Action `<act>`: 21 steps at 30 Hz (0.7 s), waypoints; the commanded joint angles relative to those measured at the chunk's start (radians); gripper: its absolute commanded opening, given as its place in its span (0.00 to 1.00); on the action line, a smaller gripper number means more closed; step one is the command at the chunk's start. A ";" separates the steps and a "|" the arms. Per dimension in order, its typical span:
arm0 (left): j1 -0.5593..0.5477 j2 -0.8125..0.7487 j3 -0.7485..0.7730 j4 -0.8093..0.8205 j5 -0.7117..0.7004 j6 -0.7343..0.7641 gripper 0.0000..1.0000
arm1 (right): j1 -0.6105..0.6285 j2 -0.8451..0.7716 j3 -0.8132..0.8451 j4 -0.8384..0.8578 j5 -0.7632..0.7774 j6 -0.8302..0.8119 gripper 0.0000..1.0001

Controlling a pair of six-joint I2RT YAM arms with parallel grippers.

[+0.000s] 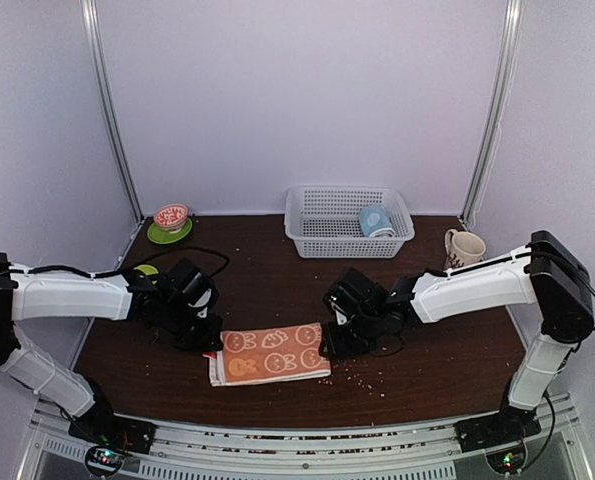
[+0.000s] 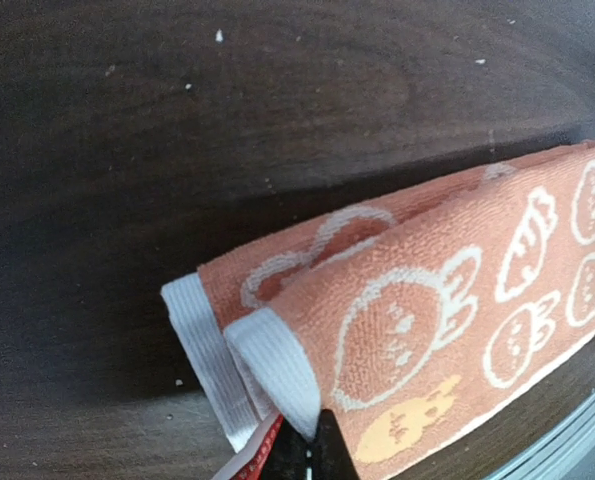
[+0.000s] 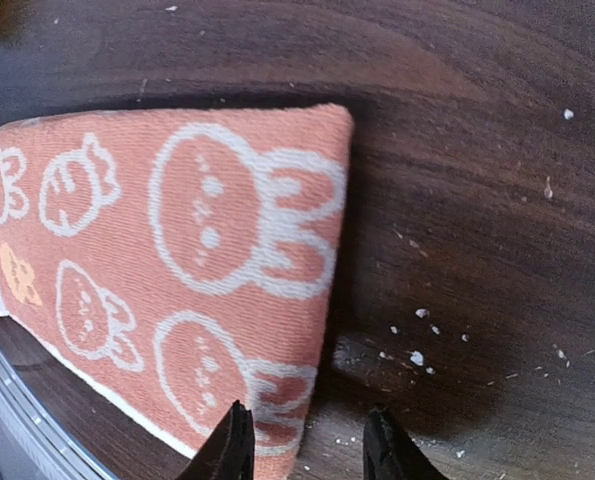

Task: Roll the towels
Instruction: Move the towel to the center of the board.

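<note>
One orange-red towel (image 1: 272, 353) with white rabbit and carrot outlines lies folded flat near the table's front edge. My left gripper (image 1: 203, 338) is at its left end. In the left wrist view that gripper (image 2: 312, 445) is shut on the corner of the white hem of the towel (image 2: 427, 290), whose top layer is lifted a little. My right gripper (image 1: 335, 345) is at the right end. It (image 3: 305, 445) stands open astride the right edge of the towel (image 3: 177, 250), one finger over the cloth and the other over bare wood.
A white basket (image 1: 307, 240) at the back holds a light blue item (image 1: 375, 222). A cream mug (image 1: 464, 247) stands at the back right, and a bowl on a green saucer (image 1: 171, 217) at the back left. Crumbs (image 3: 417, 355) lie beside the towel's right end.
</note>
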 commanded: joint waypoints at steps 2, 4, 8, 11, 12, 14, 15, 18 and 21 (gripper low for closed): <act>0.014 0.045 -0.035 0.018 -0.033 0.027 0.00 | -0.005 0.024 0.012 -0.047 0.022 0.001 0.35; 0.015 0.049 -0.041 0.017 -0.042 0.029 0.00 | -0.004 0.024 0.010 -0.052 0.024 -0.003 0.35; 0.017 0.050 -0.039 0.004 -0.059 0.035 0.00 | -0.003 -0.005 0.010 -0.051 0.029 -0.005 0.42; 0.018 0.032 -0.020 -0.004 -0.053 0.038 0.00 | 0.012 -0.046 0.019 -0.028 0.023 -0.010 0.47; 0.018 0.022 -0.011 -0.011 -0.052 0.040 0.00 | 0.021 -0.054 0.030 -0.031 0.018 -0.011 0.48; 0.018 0.009 0.009 -0.027 -0.055 0.044 0.00 | 0.025 -0.045 0.047 -0.034 -0.015 0.001 0.49; 0.018 0.002 0.018 -0.034 -0.058 0.046 0.00 | 0.025 -0.037 0.049 -0.030 -0.033 0.013 0.49; 0.018 -0.008 0.035 -0.056 -0.069 0.055 0.00 | 0.023 -0.006 0.042 -0.009 -0.057 0.039 0.48; 0.018 -0.009 0.040 -0.072 -0.071 0.063 0.00 | 0.023 0.031 0.054 -0.003 -0.069 0.053 0.48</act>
